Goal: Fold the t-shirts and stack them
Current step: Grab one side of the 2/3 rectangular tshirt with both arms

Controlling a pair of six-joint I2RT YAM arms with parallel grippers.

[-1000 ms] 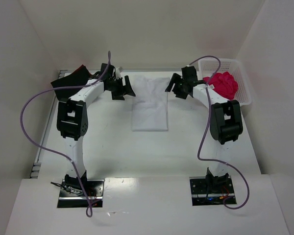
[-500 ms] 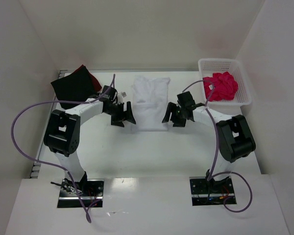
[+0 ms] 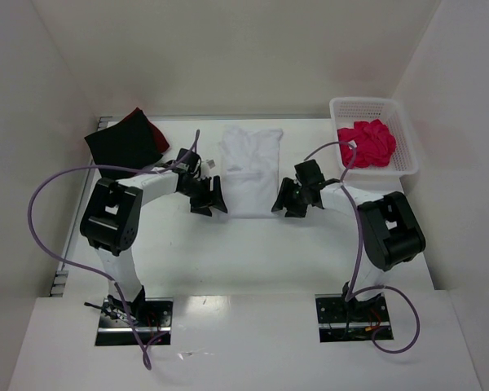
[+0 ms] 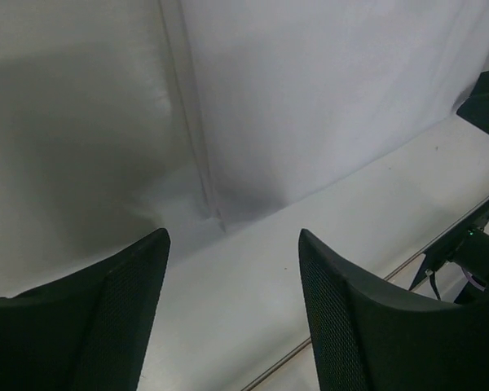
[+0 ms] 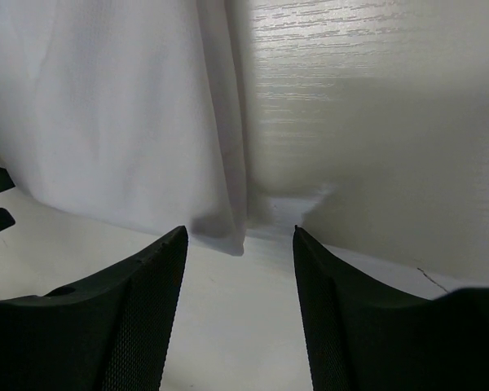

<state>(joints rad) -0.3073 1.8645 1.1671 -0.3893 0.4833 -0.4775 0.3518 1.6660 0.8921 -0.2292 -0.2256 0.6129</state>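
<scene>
We are seeing the white t-shirt (image 3: 248,167) lying flat and partly folded on the desk (image 3: 253,252). Our left hand (image 3: 209,199) is hovering just beside its near left corner, and our right hand (image 3: 287,201) just beside its near right corner. Both hands are standing moderately wide and holding nothing, and each wrist view is showing a corner of the shirt ahead of the gap. Left of the white shirt, the black t-shirt (image 3: 121,148) is lying touching the dark red t-shirt (image 3: 144,124). To the right, the pink-red t-shirt (image 3: 365,142) is sitting bunched in the white lattice basket (image 3: 407,138).
</scene>
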